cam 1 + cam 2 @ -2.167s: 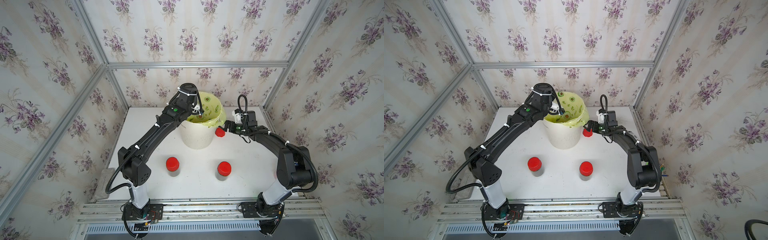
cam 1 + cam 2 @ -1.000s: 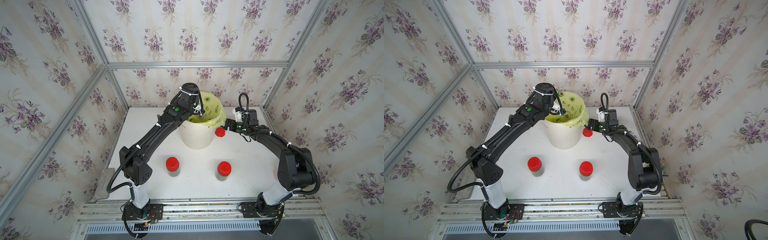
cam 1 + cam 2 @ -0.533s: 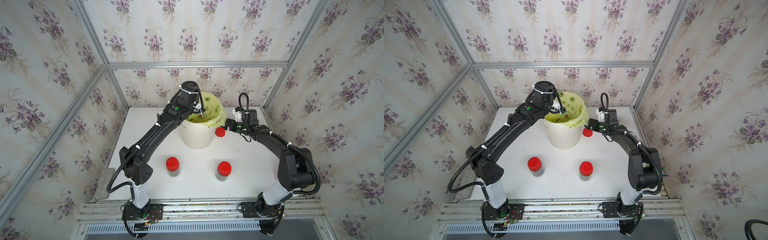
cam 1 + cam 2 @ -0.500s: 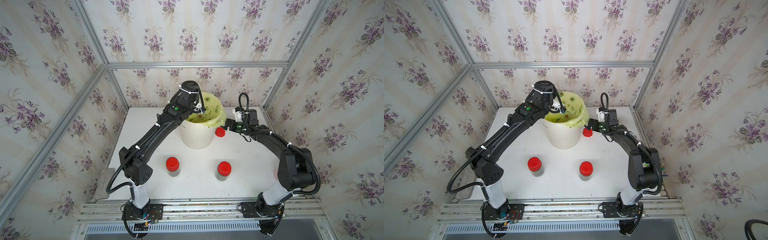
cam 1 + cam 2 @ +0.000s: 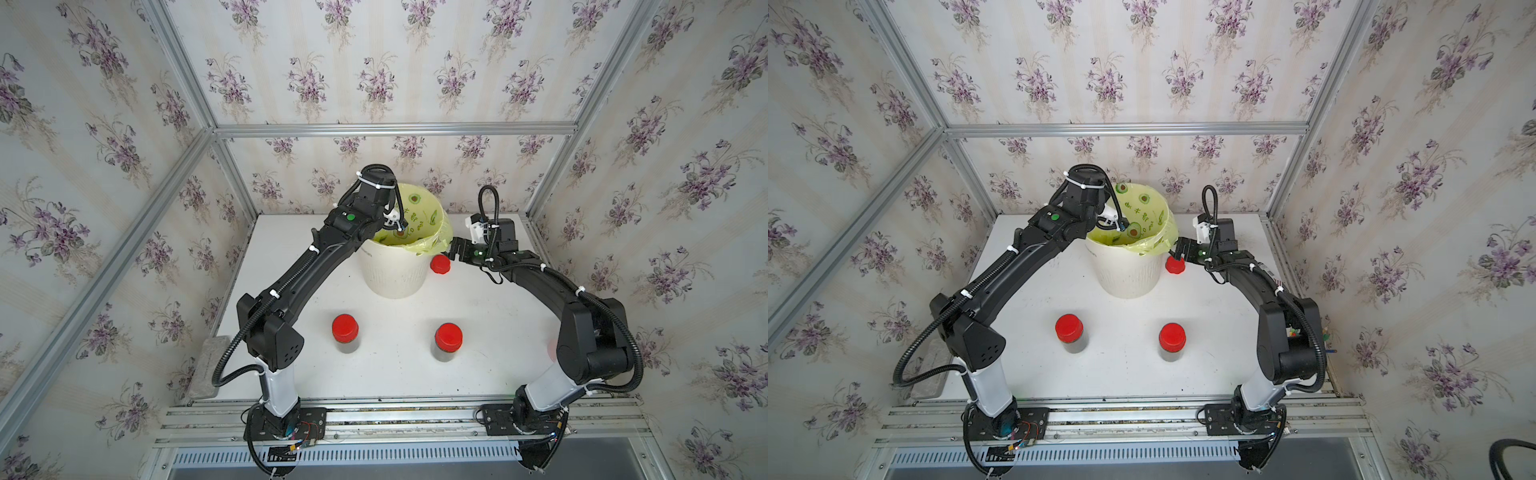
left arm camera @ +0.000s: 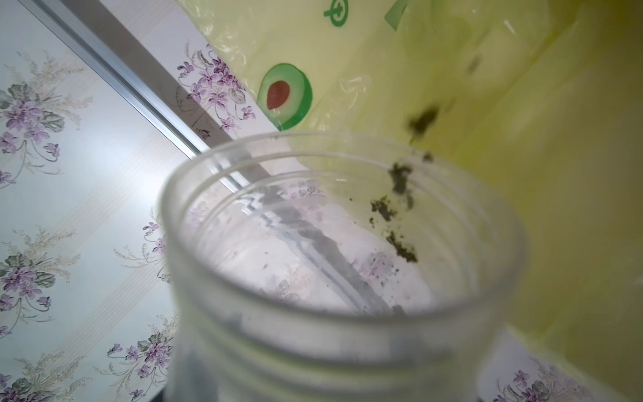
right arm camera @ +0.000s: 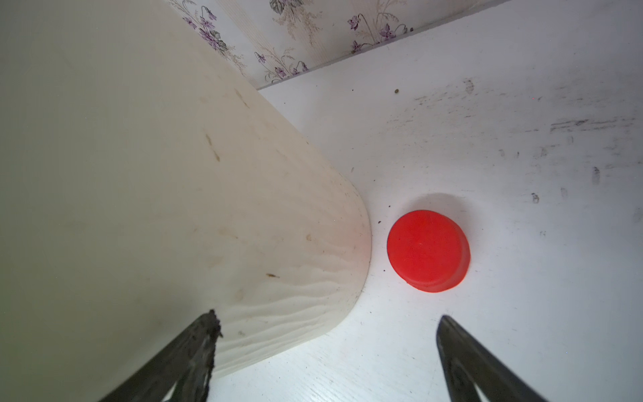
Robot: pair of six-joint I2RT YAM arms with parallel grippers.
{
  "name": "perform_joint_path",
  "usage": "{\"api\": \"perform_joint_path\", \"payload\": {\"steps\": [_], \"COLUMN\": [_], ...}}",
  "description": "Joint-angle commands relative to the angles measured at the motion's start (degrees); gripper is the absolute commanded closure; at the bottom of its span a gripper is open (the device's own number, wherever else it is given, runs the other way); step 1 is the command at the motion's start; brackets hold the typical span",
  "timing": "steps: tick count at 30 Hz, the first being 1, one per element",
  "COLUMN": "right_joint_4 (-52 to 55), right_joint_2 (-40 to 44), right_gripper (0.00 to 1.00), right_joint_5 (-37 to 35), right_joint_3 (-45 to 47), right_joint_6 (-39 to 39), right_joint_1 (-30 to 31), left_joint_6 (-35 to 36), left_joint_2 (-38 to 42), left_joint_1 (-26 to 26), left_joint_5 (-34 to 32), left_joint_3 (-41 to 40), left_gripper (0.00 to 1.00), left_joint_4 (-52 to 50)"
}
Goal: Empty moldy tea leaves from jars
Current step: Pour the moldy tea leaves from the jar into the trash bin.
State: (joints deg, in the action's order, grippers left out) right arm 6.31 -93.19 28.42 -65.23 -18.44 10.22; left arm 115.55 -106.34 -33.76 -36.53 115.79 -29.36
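The white tabletop [image 5: 478,374] carries everything. The left arm [image 5: 307,270] rises from its base at the near edge and stretches far forward, its wrist bent over the rim of the white bin [image 5: 390,274]. The right arm [image 5: 552,286] arches from its base with the elbow high, and its forearm slopes down toward the bin's right side.

The bin stands at the middle back of the tabletop, lined with a yellow-green bag [image 5: 419,216] printed with avocados. The left pincer [image 5: 395,222] hangs above the bag's opening, clamped on the open jar [image 6: 348,330]. The left wrist view looks into the jar's mouth, with the bag beyond it.

Two capped jars [image 5: 345,332] [image 5: 448,340] stand upright near the front, well apart, dark inside below their red lids.

The right pincer [image 7: 327,316] hovers low with its jaws spread wide and nothing between them, just beside the bin. A loose red lid [image 7: 428,250] lies flat on the tabletop below it, just beside the bin's foot.

A few tea leaves [image 6: 400,243] cling to the open jar's inner wall, and one blurred clump shows past the rim against the bag.
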Motion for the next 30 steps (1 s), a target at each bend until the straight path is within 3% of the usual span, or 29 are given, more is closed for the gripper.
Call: {"api": "perform_joint_path", "payload": {"steps": [1, 6, 12, 16, 30], "right_joint_4": [-0.4, -1.4, -0.7, -0.8, -0.8], "right_joint_2": [0.7, 1.0, 1.5, 1.6, 1.8], "right_gripper": [0.04, 0.04, 0.04, 0.04, 0.04], "right_joint_5": [0.8, 1.0, 0.9, 1.0, 0.8], "right_joint_3": [-0.2, 0.4, 0.4, 0.4, 0.8], "right_joint_6": [-0.5, -1.2, -0.6, -0.8, -0.4], "right_joint_1": [0.0, 0.0, 0.0, 0.1, 0.0], "left_joint_6": [4.1, 3.0, 3.6, 3.0, 2.7], "left_joint_2": [0.2, 0.1, -1.0, -0.3, 0.0], "left_joint_1": [-0.7, -0.2, -1.1, -0.5, -0.9], "left_joint_5": [0.6, 1.4, 1.5, 1.3, 1.4], "left_joint_3": [2.9, -0.4, 4.1, 0.7, 3.0], "left_gripper": [0.32, 0.32, 0.32, 0.33, 0.32], "left_joint_4": [1.6, 1.7, 1.9, 2.0, 2.9]}}
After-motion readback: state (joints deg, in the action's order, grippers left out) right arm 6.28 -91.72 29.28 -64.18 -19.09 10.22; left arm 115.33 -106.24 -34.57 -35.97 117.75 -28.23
